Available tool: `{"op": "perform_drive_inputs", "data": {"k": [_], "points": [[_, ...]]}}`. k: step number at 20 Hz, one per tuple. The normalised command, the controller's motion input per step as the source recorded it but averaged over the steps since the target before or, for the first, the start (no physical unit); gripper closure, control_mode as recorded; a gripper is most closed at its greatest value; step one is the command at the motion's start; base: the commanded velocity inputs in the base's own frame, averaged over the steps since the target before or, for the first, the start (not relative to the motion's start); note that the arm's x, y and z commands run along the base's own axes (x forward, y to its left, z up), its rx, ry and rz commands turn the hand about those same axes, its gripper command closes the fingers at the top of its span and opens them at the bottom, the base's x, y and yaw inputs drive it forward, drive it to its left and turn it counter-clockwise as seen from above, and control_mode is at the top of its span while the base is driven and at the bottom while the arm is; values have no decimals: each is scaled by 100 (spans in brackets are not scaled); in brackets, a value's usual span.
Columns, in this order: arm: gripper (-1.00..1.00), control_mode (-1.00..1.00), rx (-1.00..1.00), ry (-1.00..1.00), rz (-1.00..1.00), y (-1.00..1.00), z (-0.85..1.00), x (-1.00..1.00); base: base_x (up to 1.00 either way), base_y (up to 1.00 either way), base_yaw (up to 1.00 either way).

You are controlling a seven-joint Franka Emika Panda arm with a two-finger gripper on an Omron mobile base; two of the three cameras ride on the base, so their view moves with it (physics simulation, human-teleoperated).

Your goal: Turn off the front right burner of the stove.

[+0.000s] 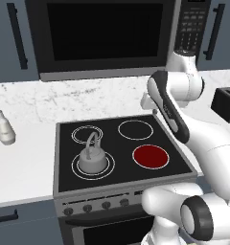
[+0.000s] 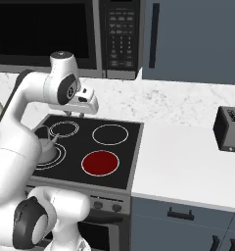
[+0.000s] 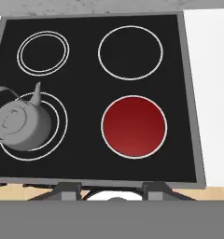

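Our fingers (image 3: 67, 190), apart and empty, hover above the stove (image 3: 179, 93); the red burner (image 3: 134, 126) lies just ahead, its knobs (image 1: 106, 205) behind.

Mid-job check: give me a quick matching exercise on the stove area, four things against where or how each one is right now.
Things:
1. front right burner
2. kettle
3. toaster
4. bottle

Places or states:
A. on the white counter to the right of the stove
B. glowing solid dark red
C. on the white counter to the left of the stove
D. sitting on the front left burner

Pairs: 1-B, 2-D, 3-A, 4-C
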Motion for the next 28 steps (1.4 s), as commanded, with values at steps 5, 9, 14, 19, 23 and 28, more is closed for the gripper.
{"op": "perform_drive_inputs", "data": {"k": [5, 9, 14, 19, 23, 28], "points": [[-100, -100, 0, -19, 0, 0, 0, -32, 0, 0, 0], [-100, -100, 0, -18, 0, 0, 0, -29, 0, 0, 0], [-100, 100, 0, 0, 0, 0, 0, 0, 0, -2, 0], [-100, 100, 0, 0, 0, 0, 0, 0, -3, -31, 0], [-100, 100, 0, 0, 0, 0, 0, 0, -2, -27, 0], [-100, 100, 0, 0, 0, 0, 0, 0, -2, -23, 0]]}}
